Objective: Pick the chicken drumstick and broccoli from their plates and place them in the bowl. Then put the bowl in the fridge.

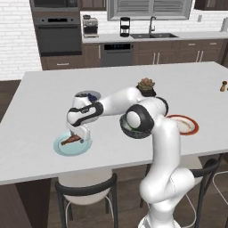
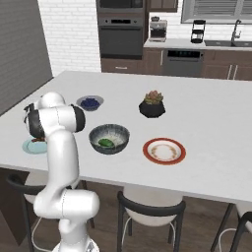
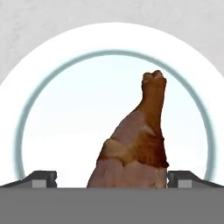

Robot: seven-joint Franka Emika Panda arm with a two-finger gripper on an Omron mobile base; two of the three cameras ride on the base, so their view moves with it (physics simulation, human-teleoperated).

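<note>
The reddish-brown chicken drumstick (image 3: 135, 144) lies on the light blue plate (image 3: 26, 131), thin bone end pointing away from the hand. My gripper (image 1: 80, 133) hangs low over that plate (image 1: 67, 149), open, with one fingertip (image 3: 41, 178) on each side of the thick end; nothing is gripped. The dark speckled bowl (image 2: 109, 138) stands mid-counter with the green broccoli (image 2: 105, 142) inside it. To its right is the white plate with the red-orange rim (image 2: 164, 150), bare. In the left base view my elbow covers most of the bowl (image 1: 127, 130). I cannot make out the fridge.
A small grey bowl of blueberries (image 2: 90, 102) and a succulent in a black pot (image 2: 151, 104) stand behind the bowl. A brown shaker (image 1: 223, 86) sits at the far right. Stools line the near counter edge. A tall grey panel (image 2: 22, 54) rises at the left.
</note>
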